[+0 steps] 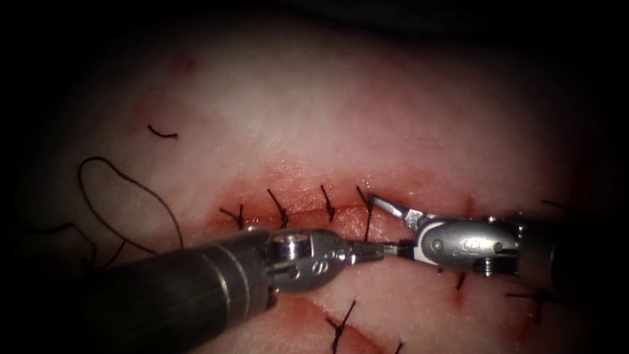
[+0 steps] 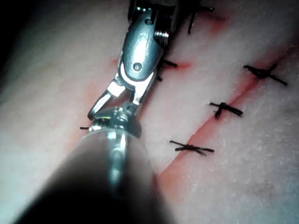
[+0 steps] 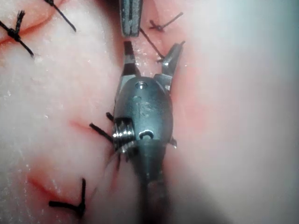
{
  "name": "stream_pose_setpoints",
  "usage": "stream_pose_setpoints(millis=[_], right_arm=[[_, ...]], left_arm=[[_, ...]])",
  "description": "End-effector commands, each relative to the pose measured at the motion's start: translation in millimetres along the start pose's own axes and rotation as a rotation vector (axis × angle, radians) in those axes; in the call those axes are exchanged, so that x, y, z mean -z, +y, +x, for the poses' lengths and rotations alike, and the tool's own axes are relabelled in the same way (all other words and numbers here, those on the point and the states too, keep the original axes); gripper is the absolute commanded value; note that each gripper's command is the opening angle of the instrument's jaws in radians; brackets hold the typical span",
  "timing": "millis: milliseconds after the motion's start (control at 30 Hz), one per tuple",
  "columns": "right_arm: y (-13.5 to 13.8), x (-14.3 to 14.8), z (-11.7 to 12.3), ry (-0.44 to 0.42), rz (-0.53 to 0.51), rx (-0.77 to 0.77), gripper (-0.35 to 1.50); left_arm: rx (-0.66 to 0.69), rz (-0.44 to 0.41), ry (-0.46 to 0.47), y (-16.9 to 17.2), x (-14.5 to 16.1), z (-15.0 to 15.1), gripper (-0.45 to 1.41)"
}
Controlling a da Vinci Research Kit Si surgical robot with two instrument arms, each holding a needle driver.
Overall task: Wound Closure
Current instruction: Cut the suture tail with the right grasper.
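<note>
Over the tissue (image 1: pixel 367 111) we see the two needle drivers meet tip to tip at the cut (image 1: pixel 301 215), a red line running left to right. The left tool (image 1: pixel 368 250) has its jaws pressed together at a strand of thread (image 1: pixel 367 219) that hangs from the fourth stitch; whether it grips the strand we cannot tell. The right tool (image 1: pixel 388 226) has its jaws spread apart, one up at the cut's edge, one level toward the left tool, holding nothing. A stamped mark shows on each tool's wrist. We count four stitches (image 1: pixel 280 208) across the cut. One loose thread end (image 1: pixel 162 134) lies on the upper left tissue, and a loop of thread (image 1: pixel 124 196) curls at far left. Red fluid (image 1: pixel 288 190) stains the cut's margins.
</note>
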Motion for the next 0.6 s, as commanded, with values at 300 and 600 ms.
stream_pose_setpoints(millis=[300, 600], right_arm=[[-1.0, -3.4, 0.2, 0.063, 0.037, 0.066, 1.41], [-1.3, -4.4, 0.6, 0.075, 0.041, 0.083, 1.38]], left_arm=[[0.0, 0.002, 0.0, -0.2, -0.8, 0.6, -0.45], [0.0, 0.007, -0.003, 0.1, -1.1, 0.7, -0.45]])
